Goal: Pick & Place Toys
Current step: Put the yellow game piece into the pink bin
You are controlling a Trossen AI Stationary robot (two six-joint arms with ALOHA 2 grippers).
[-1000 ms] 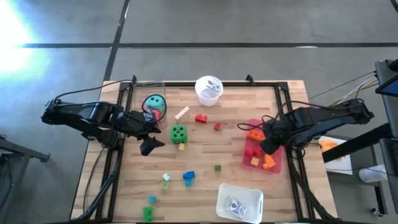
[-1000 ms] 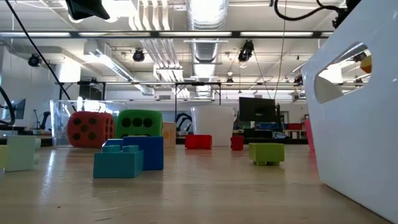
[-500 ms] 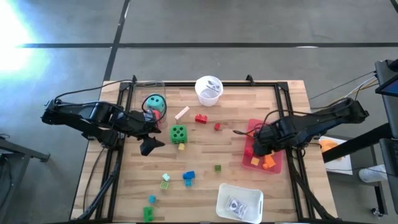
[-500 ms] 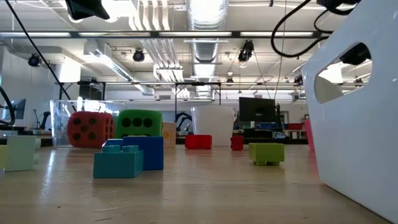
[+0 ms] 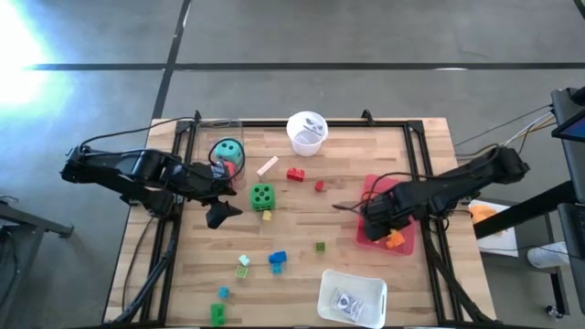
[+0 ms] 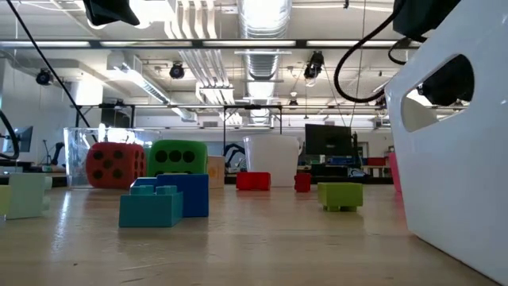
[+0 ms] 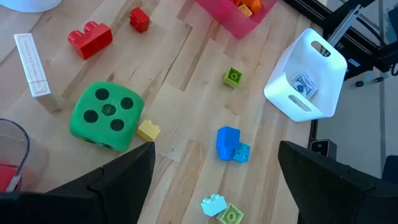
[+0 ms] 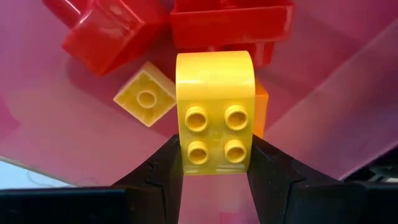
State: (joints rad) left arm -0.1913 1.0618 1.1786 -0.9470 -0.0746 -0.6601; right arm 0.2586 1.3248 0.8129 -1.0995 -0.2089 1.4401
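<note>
A yellow brick (image 8: 214,121) is pinched by the right hand (image 8: 214,171) over the pink tray (image 5: 403,245) near the desk's (image 5: 347,146) right edge, with red bricks (image 8: 186,25), a small yellow brick (image 8: 145,98) and an orange one crowded just beyond. The left hand (image 7: 214,180) is held spread near the green die (image 5: 262,196); a white basket (image 5: 352,294) is seen by the near edge. Loose bricks are scattered across the middle.

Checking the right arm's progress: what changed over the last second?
The right pincer, shut on a yellow brick, moved leftward over the pink tray. The left pincer stayed open near the green die; the loose toys did not move.
</note>
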